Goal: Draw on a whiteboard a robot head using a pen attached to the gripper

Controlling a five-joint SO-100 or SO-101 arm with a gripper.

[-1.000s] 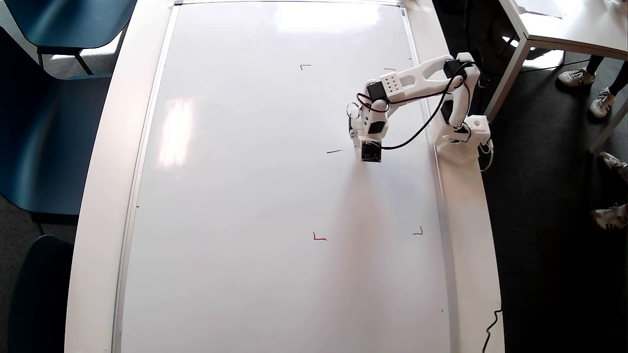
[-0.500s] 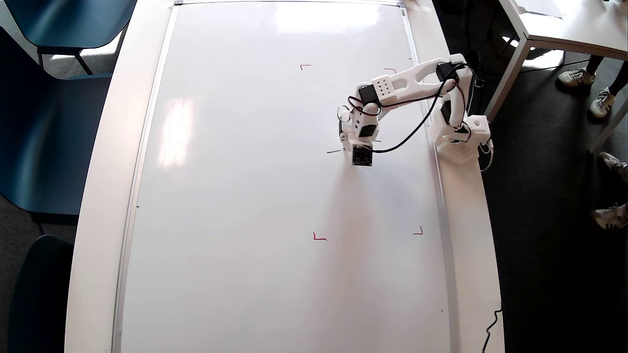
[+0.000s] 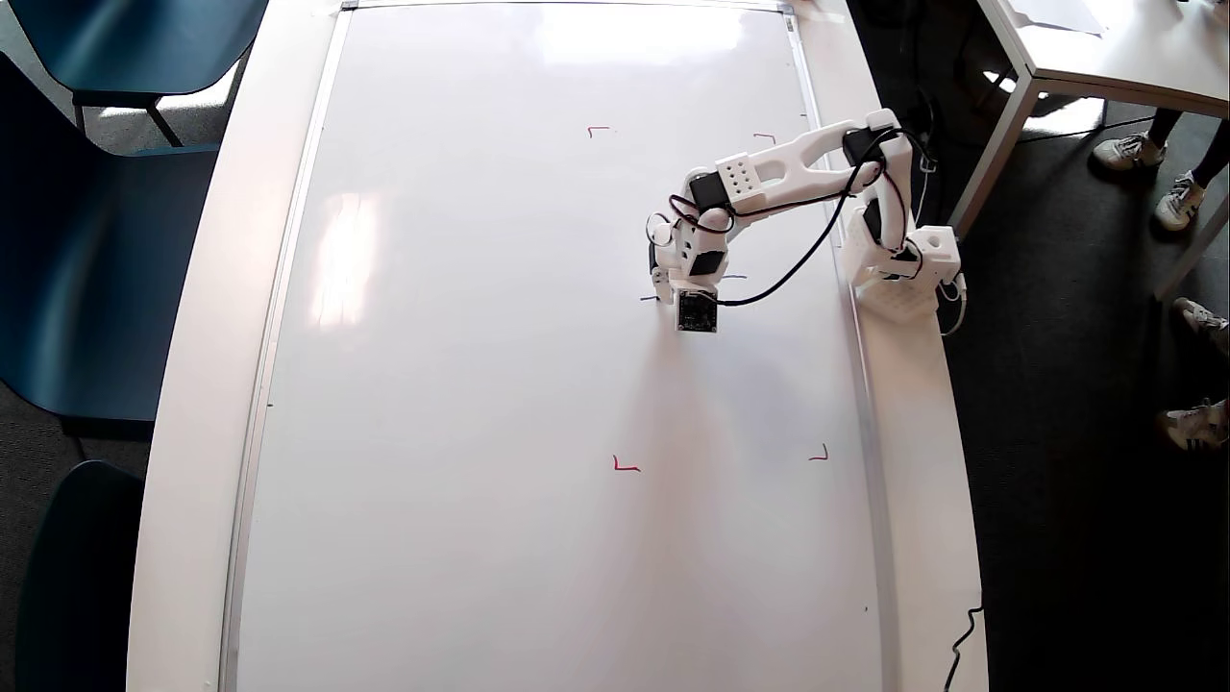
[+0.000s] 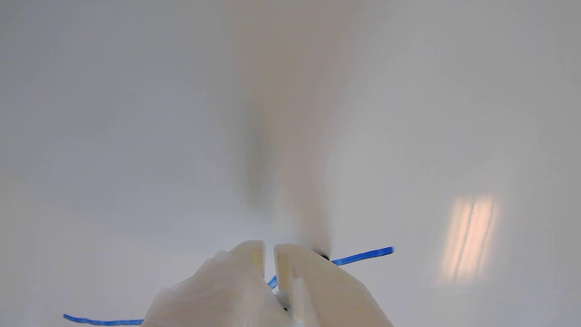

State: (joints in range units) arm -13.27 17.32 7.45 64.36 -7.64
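Note:
The whiteboard (image 3: 480,336) fills most of the overhead view and all of the wrist view (image 4: 136,113). My gripper (image 3: 665,281) hovers low over its right half. In the wrist view the gripper (image 4: 269,247) is shut, its two white fingers almost touching. The pen's dark tip (image 4: 324,257) peeks out beside the right finger and touches the board. The rest of the pen is hidden. A single blue stroke (image 4: 363,255) runs under the fingers; its ends show on either side of the gripper (image 3: 647,298). No other part of the robot head shows.
Red corner marks (image 3: 626,466) frame a patch of the board around the gripper. The arm's base (image 3: 903,279) sits on the white table rim at the right. Blue chairs (image 3: 86,240) stand to the left. Another table (image 3: 1105,48) and people's shoes (image 3: 1134,149) are at the right.
The gripper has slid left across the board, over the short blue stroke that lay to its left. A piece of blue line now shows to its right.

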